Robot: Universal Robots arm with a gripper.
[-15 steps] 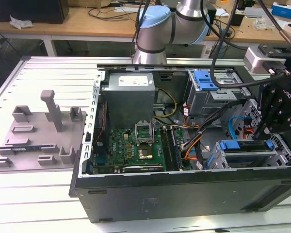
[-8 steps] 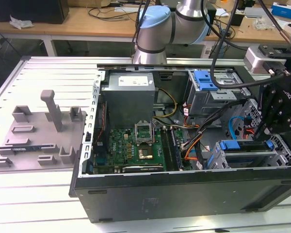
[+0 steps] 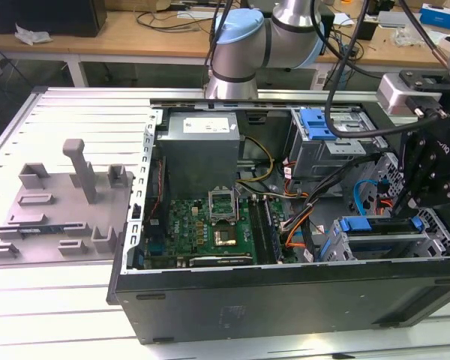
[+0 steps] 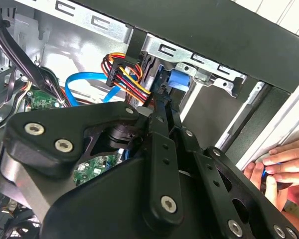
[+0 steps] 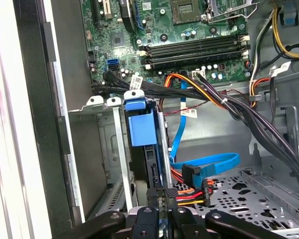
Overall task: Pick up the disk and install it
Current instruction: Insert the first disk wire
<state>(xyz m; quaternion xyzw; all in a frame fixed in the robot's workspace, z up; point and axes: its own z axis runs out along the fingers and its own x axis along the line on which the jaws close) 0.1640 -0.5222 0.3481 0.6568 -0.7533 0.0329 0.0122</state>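
Black linkages of the hand [image 5: 162,196] are pinching the disk [image 5: 141,127], seating it in the drive cage [image 5: 107,149]; pressing straight home seems needed.

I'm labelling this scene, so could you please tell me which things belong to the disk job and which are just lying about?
Job: disk, standing in the drive cage; gripper, right at the disk; open computer case.
Lying about: power supply; circuit board; grey plastic holder on the table; a person's hand at the case edge.
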